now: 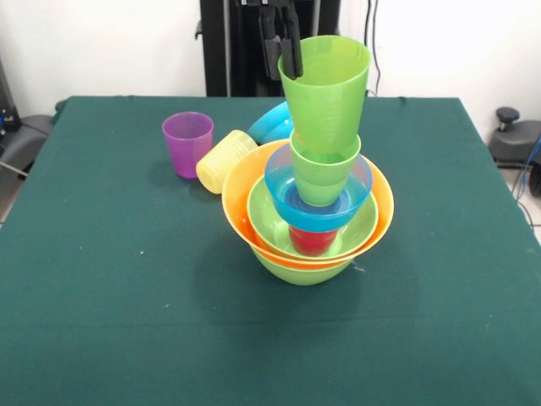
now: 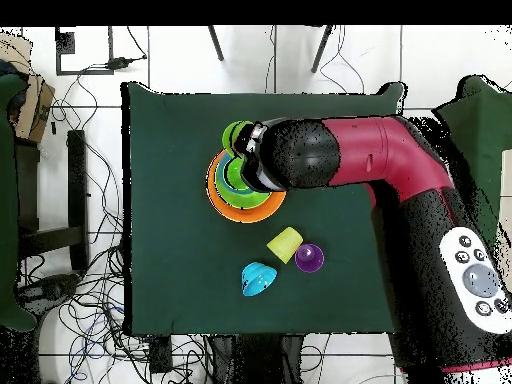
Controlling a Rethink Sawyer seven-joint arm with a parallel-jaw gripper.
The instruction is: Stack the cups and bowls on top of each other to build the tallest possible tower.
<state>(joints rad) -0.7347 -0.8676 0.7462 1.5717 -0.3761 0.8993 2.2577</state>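
green cup (image 1: 325, 89) gripped by gripper (image 1: 291, 52) atop tower (image 1: 308, 224)

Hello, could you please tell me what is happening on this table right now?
The red and black robot arm is building a tower of plastic cups and bowls. Its gripper grips the rim of a tilted light green cup above another green cup, which sits in a blue bowl. A purple cup, a ribbed yellow cup on its side and another blue bowl wait on the green tablecloth.

Bright, even light; soft shadows.
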